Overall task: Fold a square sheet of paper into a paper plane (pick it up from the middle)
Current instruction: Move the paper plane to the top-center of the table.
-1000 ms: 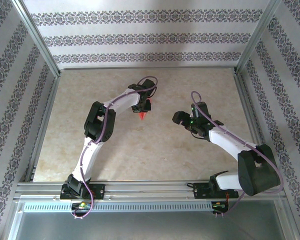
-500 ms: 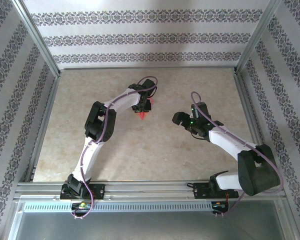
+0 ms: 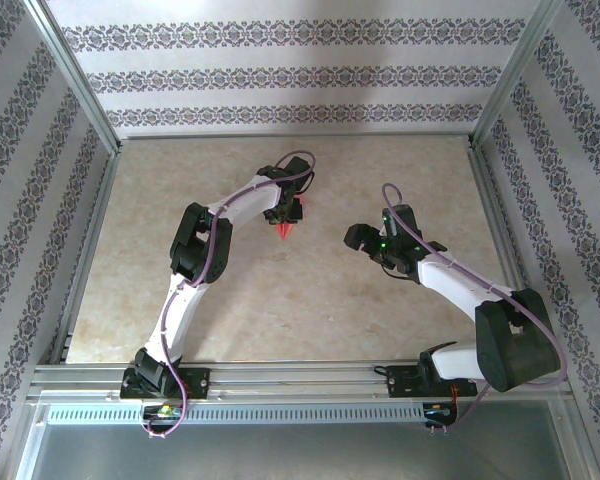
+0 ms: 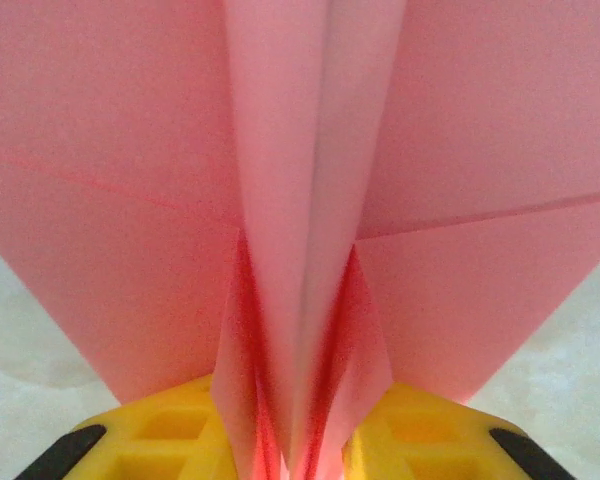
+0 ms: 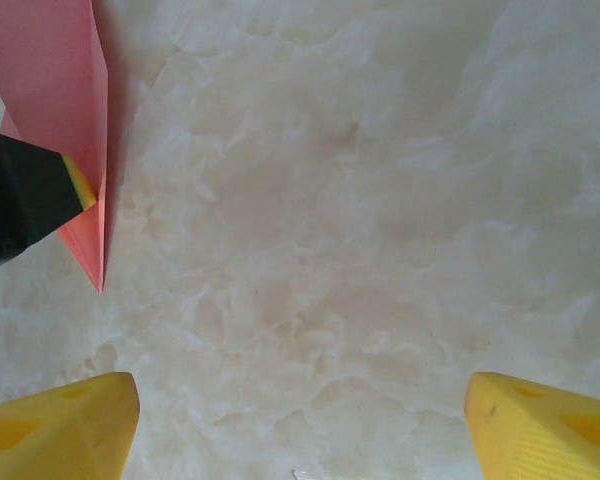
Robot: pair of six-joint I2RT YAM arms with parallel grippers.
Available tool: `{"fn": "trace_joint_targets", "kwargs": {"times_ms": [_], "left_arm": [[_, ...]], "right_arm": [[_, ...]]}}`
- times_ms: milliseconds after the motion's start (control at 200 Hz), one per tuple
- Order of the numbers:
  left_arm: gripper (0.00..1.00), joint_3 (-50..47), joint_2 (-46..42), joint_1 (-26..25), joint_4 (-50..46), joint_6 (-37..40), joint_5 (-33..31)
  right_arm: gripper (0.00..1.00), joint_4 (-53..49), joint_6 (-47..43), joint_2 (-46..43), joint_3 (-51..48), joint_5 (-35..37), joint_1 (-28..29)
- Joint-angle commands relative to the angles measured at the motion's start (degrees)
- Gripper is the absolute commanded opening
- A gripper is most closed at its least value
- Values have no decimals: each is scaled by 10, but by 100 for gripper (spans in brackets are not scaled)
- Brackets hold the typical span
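The square sheet of paper is folded into a pink-red paper plane (image 3: 287, 226) that lies near the middle of the table with its tip pointing toward the arms. My left gripper (image 3: 282, 212) stands over it. In the left wrist view the plane's centre ridge (image 4: 310, 200) runs up between the yellow fingers (image 4: 170, 430), which press its folds from both sides, and the wings spread wide above. My right gripper (image 3: 358, 237) hovers to the right of the plane, apart from it. Its fingertips (image 5: 65, 425) stand wide open over bare table, and the plane's tip (image 5: 70, 90) shows at the upper left.
The beige marble tabletop (image 3: 280, 300) is ringed by an aluminium frame and patterned walls (image 3: 280, 75). A rail (image 3: 300, 375) carrying both arm bases runs along the near edge. The left gripper's black-and-yellow finger (image 5: 30, 195) shows beside the plane in the right wrist view.
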Motion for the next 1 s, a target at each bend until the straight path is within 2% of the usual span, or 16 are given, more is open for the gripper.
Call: {"fn": "trace_joint_targets", "kwargs": {"times_ms": [0,400,640,755,854,999], "left_arm": [[31,18,-15,6,-35,-5,-13],[39,15,-75,6,-41,-9,-23],[43,-21,-164,6,-27,-2,-45],[48,-83,-248,13,6,4,-80],[54,-184,-337,34,60,7,-94],[73,-372,-476,79,166,19,-156]], "right_arm": [[85,7,2,2,-2,-6,-3],[86,1,1,-10,1,4,-7],[89,-24,-22,-40,21,18,-23],[92,-47,-63,-71,42,40,-42],[98,-70,-116,-106,60,93,-56],[98,-64,-198,-164,53,183,-70]]}}
